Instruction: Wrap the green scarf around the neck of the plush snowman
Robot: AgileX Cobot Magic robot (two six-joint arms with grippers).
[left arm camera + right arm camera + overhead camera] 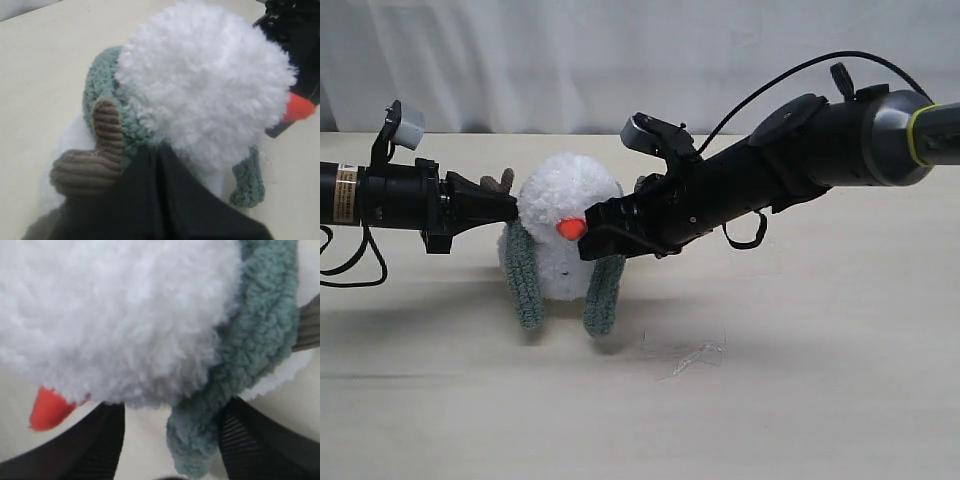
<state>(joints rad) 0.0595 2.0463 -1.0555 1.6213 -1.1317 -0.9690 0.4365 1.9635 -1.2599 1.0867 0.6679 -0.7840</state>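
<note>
The plush snowman (565, 210) stands mid-table, its orange nose (570, 228) facing the camera. The green scarf (525, 280) lies round its neck, which is hidden beneath it; two ends hang down the front. My left gripper (510, 208) is shut, its tips (160, 150) pressed against the scarf (102, 85) just under the head, beside a brown arm (90, 160). My right gripper (592, 238) is open just to the right of the nose. The scarf end (200, 440) hangs loose between its fingers (255, 440), close to one of them.
A pale wooden table (800, 400) carries the toy, with a white curtain (570, 60) behind. A small wisp of thread (692, 355) lies in front right of the snowman. Both arms reach in from the sides, the left about level, the right slanting down.
</note>
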